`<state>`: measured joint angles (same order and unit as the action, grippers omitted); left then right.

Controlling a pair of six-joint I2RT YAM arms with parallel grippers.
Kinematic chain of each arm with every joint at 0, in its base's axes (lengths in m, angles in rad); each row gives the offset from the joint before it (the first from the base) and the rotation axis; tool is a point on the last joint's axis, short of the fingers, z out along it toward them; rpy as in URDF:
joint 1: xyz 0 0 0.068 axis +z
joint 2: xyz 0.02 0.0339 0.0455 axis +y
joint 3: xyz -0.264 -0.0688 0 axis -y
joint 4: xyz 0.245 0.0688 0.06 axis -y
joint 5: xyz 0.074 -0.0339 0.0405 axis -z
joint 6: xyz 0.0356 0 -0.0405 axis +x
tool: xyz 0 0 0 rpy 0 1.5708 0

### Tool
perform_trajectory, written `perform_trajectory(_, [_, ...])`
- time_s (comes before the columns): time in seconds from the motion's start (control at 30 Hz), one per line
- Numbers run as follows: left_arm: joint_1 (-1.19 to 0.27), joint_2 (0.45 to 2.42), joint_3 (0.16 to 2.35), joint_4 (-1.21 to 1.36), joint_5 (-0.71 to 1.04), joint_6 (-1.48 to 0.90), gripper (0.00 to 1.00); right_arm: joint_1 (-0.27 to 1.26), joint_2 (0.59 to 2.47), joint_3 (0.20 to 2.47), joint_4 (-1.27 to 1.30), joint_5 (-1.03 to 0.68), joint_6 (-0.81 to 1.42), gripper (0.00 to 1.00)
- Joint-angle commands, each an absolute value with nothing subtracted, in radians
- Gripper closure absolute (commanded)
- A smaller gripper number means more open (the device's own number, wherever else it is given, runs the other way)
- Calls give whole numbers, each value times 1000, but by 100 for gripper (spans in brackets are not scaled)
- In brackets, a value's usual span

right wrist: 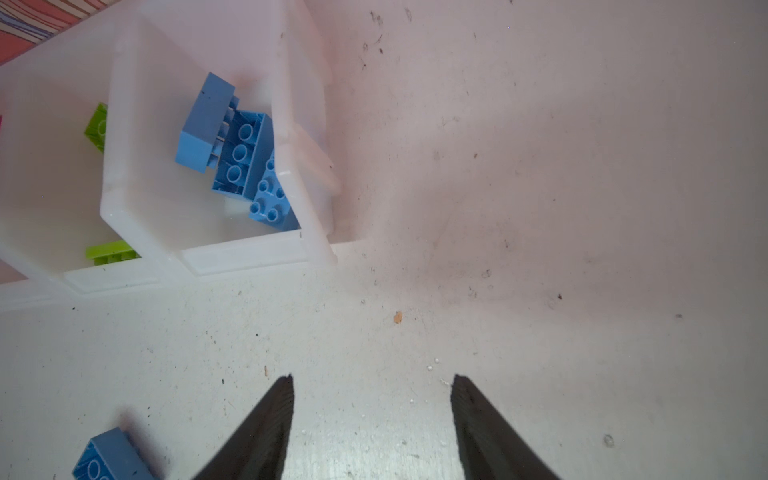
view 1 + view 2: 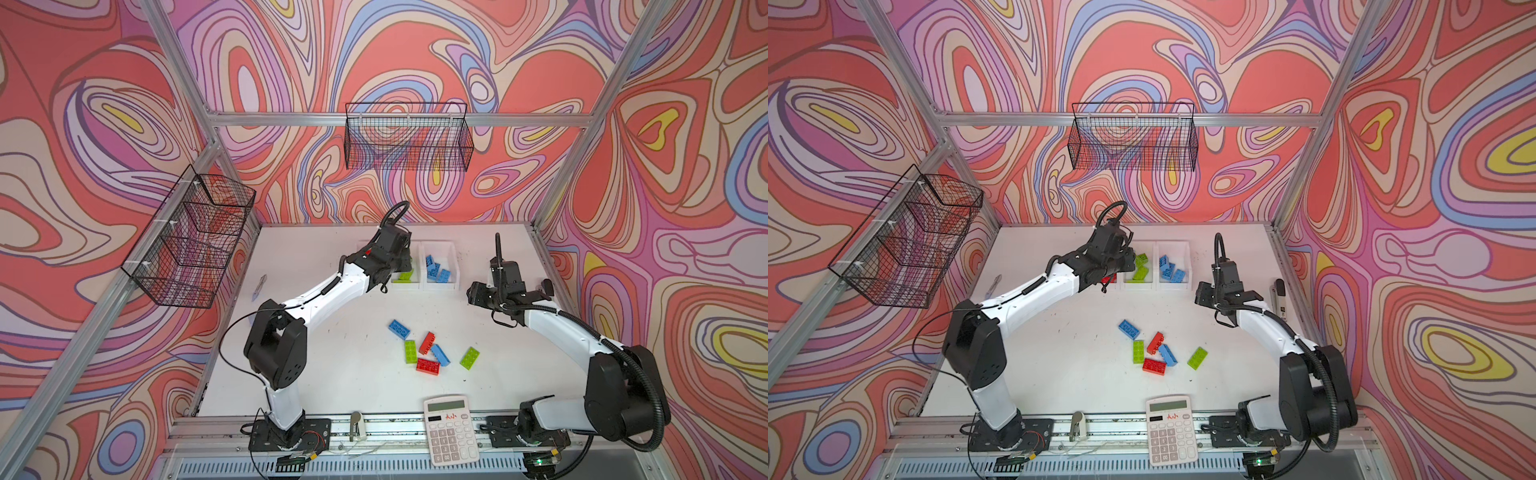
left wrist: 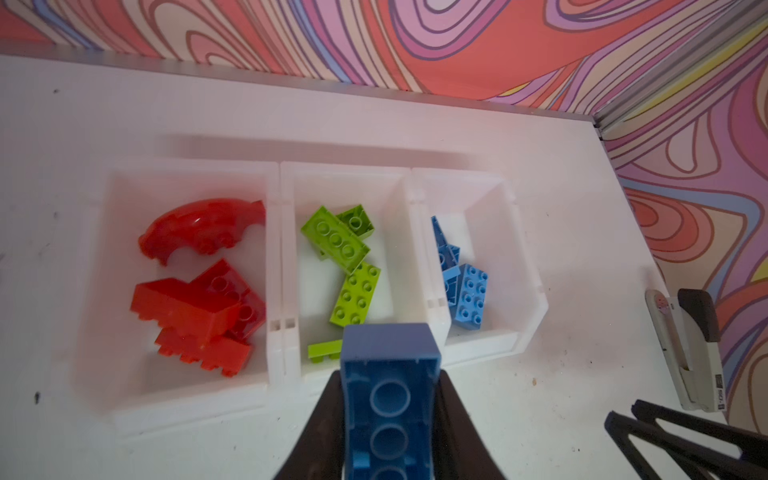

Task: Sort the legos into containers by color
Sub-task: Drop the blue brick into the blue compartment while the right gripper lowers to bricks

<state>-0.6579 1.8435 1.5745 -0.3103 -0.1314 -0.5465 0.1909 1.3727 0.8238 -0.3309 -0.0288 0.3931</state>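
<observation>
Three joined white containers stand at the back of the table. In the left wrist view the left container (image 3: 99,291) holds red legos and a red arch. The middle container (image 3: 291,249) holds lime ones, and the right container (image 3: 523,266) holds blue ones. My left gripper (image 3: 388,374) is shut on a blue lego (image 3: 388,415), underside facing the camera. Its far end hangs over the front rim where the middle and right containers meet. My right gripper (image 1: 372,378) stands open over bare table beside the blue container (image 1: 249,257). Loose legos lie mid-table: blue (image 2: 400,329), green (image 2: 410,351), red (image 2: 428,366).
More loose bricks lie in that cluster: red (image 2: 427,343), blue (image 2: 440,354), green (image 2: 469,358). A calculator (image 2: 451,430) sits at the front edge. A stapler (image 3: 685,353) lies by the right wall. Black wire baskets hang on the back wall (image 2: 409,141) and the left wall (image 2: 191,241).
</observation>
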Motion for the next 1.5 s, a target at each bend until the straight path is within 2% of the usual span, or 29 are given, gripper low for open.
perform_trajectory(0.0, [-682, 1958, 1683, -325, -110, -474, 88, 187, 1339, 794, -352, -46, 417, 36])
perform_trajectory(0.23, [-709, 2154, 1883, -269, -21, -416, 86, 192, 1279, 760, -432, -115, 363, 35])
perform_trajectory(0.37, [-712, 2246, 1992, -233, 5, -386, 82, 224, 1230, 727, -465, -150, 365, 34])
perform_trajectory(0.57, [-714, 2329, 2055, -188, 33, -403, 67, 260, 1201, 692, -447, -149, 423, 35])
perform_trajectory(0.67, [-713, 2322, 2059, -197, 33, -408, 55, 297, 1213, 701, -461, -135, 428, 35])
perform_trajectory(0.87, [-710, 2203, 1930, -149, -51, -355, 33, 374, 1248, 706, -495, -128, 415, 31])
perform_trajectory(0.93, [-702, 2157, 1879, -135, -66, -347, 29, 397, 1253, 711, -498, -132, 417, 30])
perform_trajectory(1.47, [-487, 1665, 1211, -8, -90, -437, 33, 621, 1233, 683, -536, -232, 440, 29])
